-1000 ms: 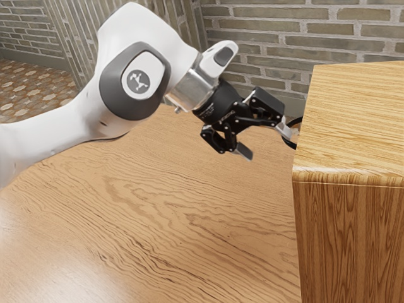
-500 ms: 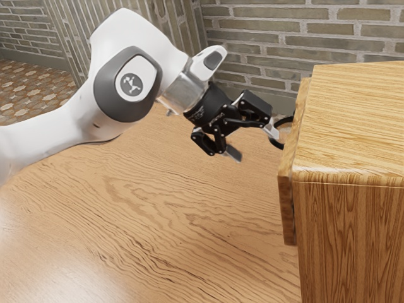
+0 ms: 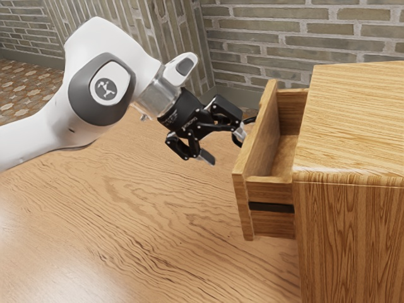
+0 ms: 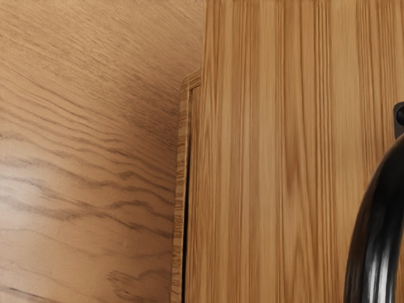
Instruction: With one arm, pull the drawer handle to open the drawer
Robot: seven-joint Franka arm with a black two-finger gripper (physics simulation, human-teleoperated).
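A tan wood-grain surface (image 3: 126, 214) spans the foreground, its grain in long wavy bands. Behind it stands a grey-brown brick wall (image 3: 315, 31). A patterned tiled floor (image 3: 25, 88) lies at the exterior view's upper left.

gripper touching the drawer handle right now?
Yes. In the exterior view the open gripper has one finger right at the black handle, and the drawer has slid out along with the gripper.

No words or numbers can be read; a white emblem (image 3: 105, 89) marks the arm's grey joint cap (image 3: 84, 106).
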